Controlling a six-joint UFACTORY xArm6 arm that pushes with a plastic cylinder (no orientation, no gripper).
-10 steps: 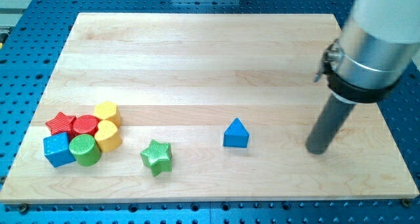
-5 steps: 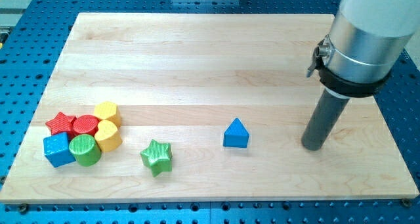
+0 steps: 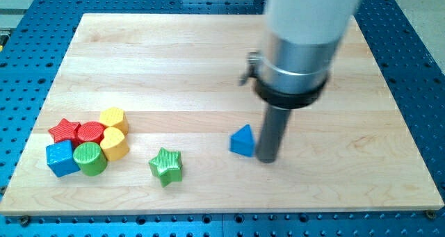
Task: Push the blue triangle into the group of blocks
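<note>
green star point(image 3: 166, 165) between blue triangle point(image 3: 243, 140) and cluster, otherwise open board point(image 3: 208, 70)

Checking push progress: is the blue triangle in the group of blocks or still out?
Out. The blue triangle sits apart, right of the green star, my tip against its right side.

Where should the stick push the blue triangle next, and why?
Probably keep sliding my tip toward the view's left. It sits right against the blue triangle on its right side, and the group around the yellow block lies far left. The green star sits between, slightly lower, so aim just above it.
</note>
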